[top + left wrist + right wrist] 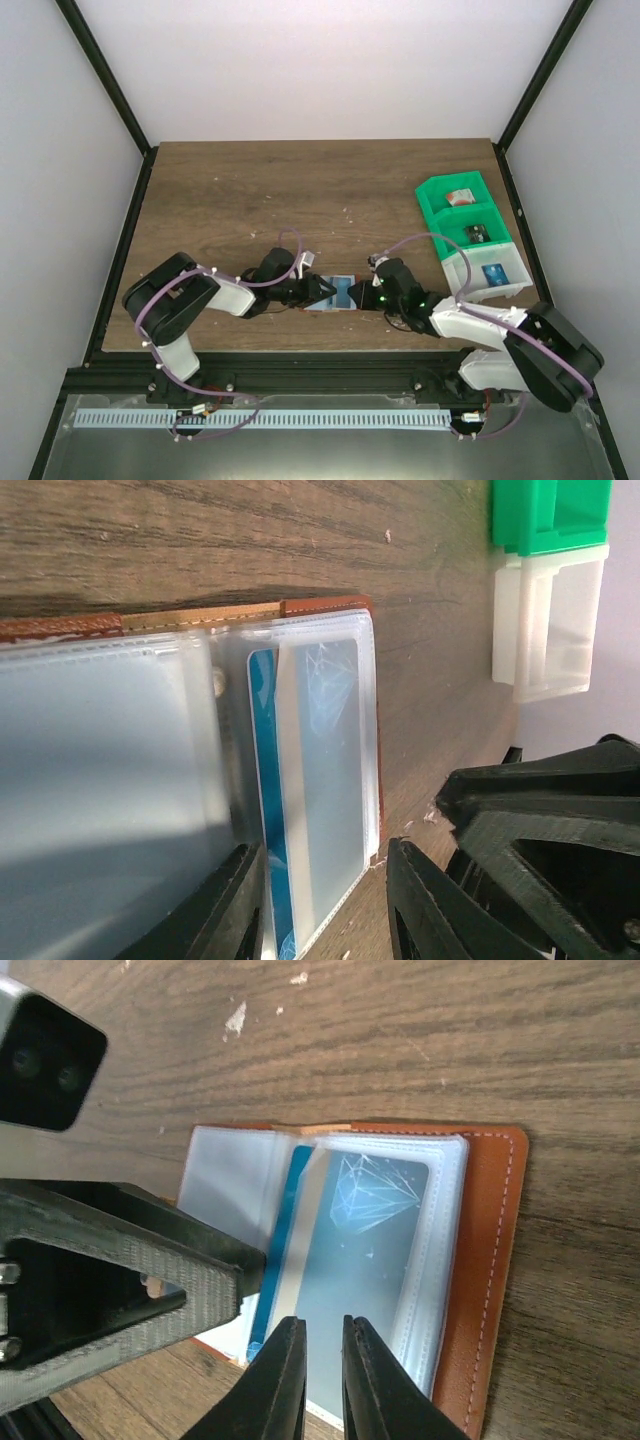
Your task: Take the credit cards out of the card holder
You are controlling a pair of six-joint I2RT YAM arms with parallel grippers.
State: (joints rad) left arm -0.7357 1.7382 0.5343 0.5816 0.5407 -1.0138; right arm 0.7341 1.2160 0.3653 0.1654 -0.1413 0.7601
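The card holder lies open near the table's front edge between my two grippers. In the right wrist view its reddish-brown leather frames clear sleeves, and a blue credit card with a diamond pattern sits in the top sleeve. The card's blue edge sticks out of its sleeve. My left gripper is open and straddles the sleeve stack. My right gripper hovers at the sleeve's near edge with its jaws a narrow gap apart and nothing visibly between them.
Two green bins and a white bin stand at the right; each holds a card. The white bin also shows in the left wrist view. The left gripper's body crowds the holder's left half.
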